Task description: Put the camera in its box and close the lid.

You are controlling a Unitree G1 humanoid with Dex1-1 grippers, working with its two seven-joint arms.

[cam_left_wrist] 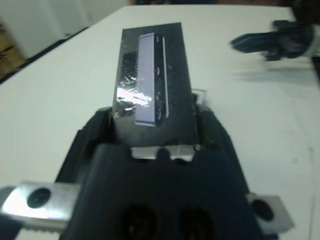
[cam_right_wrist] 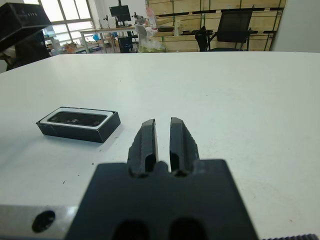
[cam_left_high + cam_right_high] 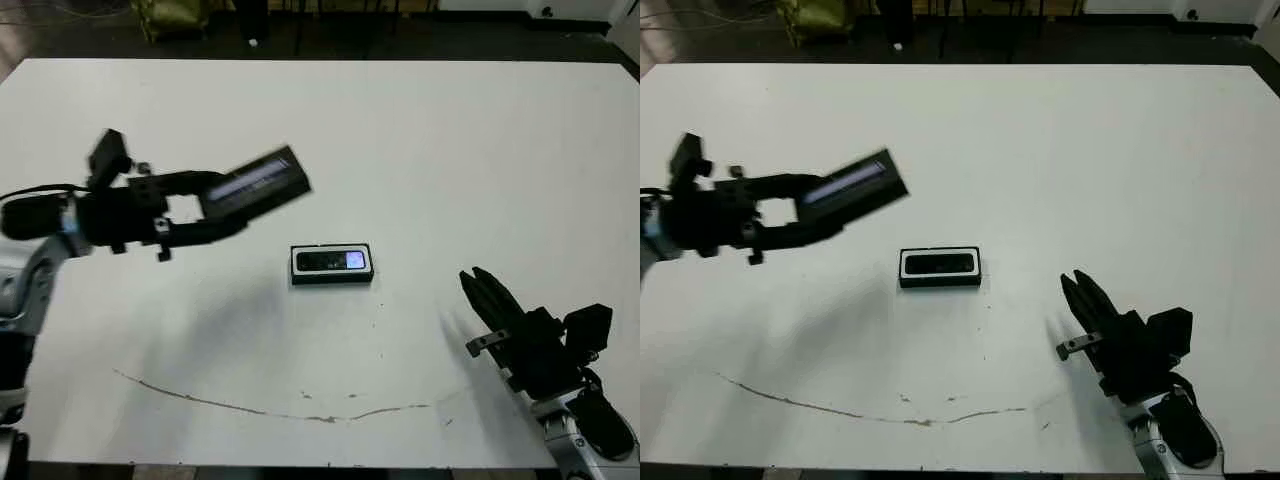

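My left pincer (image 3: 225, 208) clamps the lid (image 3: 258, 183), raised off the surface (image 3: 450, 150). Camera (image 3: 332, 261) lies in the box (image 3: 332, 277). Right pincer (image 3: 483, 290) together, empty.

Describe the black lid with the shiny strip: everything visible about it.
The flat black rectangular lid is held in the air by the left end effector, above the white table and to the robot's left of the shallow white-lined box. It is tilted, its free end raised. A glossy silvery-lavender strip runs lengthwise along its top face, which looks smooth and reflective. The fingers clamp one short end; nothing else touches it.
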